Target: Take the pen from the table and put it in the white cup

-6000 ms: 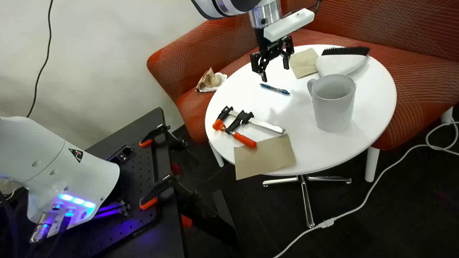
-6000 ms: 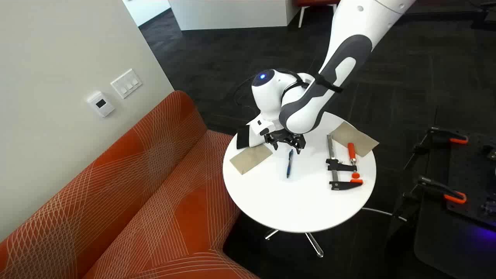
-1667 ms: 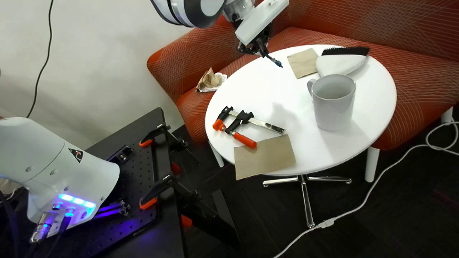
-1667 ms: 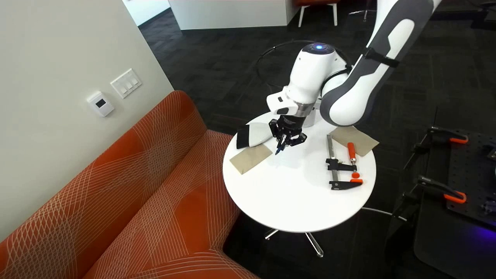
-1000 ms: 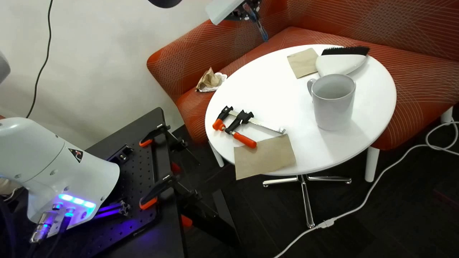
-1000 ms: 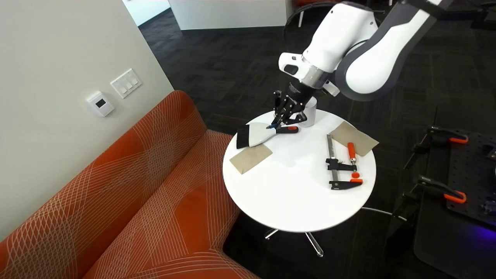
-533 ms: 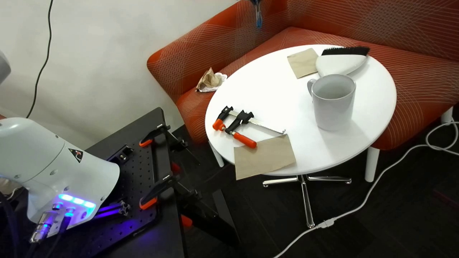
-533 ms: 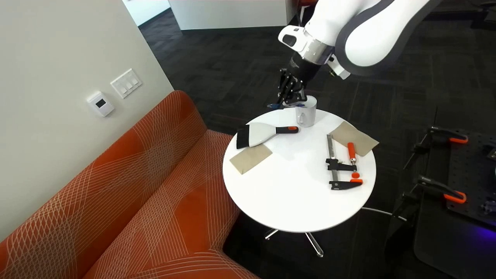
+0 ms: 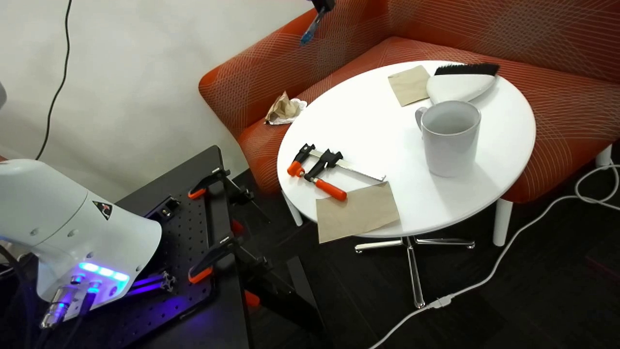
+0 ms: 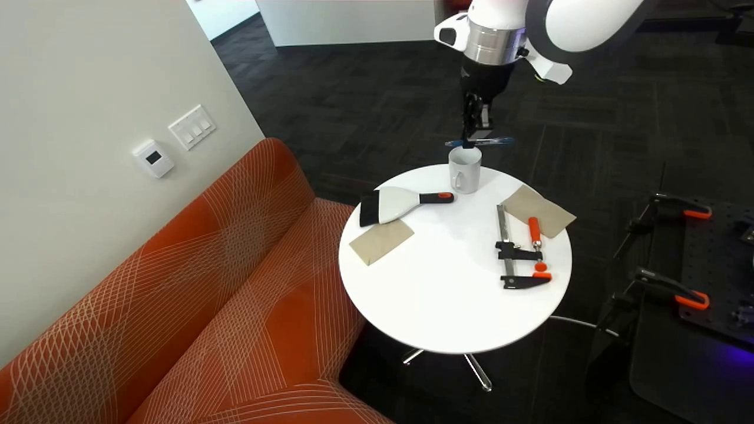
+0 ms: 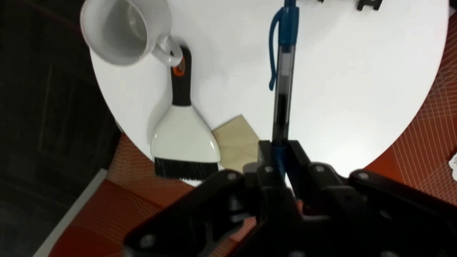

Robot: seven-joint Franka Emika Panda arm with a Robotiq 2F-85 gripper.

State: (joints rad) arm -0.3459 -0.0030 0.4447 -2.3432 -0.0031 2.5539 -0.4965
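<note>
Well clear of the tabletop (image 10: 442,294), the pen (image 11: 284,85) is pinched in the hand (image 11: 279,146), whose fingertips (image 11: 265,153) press on it nearer one end than the other. In the wrist view, the longer part, with the clip and the see-through barrel, juts out past the grip and runs off the top edge. In an exterior view, the hand points downward and the pen is held crosswise at the fingertips, almost level. There it appears just above the rim of the white cup (image 10: 471,176), yet the wrist view puts the cup to one side, apart from the pen. The cup stands upright, with the brush (image 11: 185,135) lying near its handle and the orange-handled clamp (image 10: 512,253) farther off on the tabletop.
</note>
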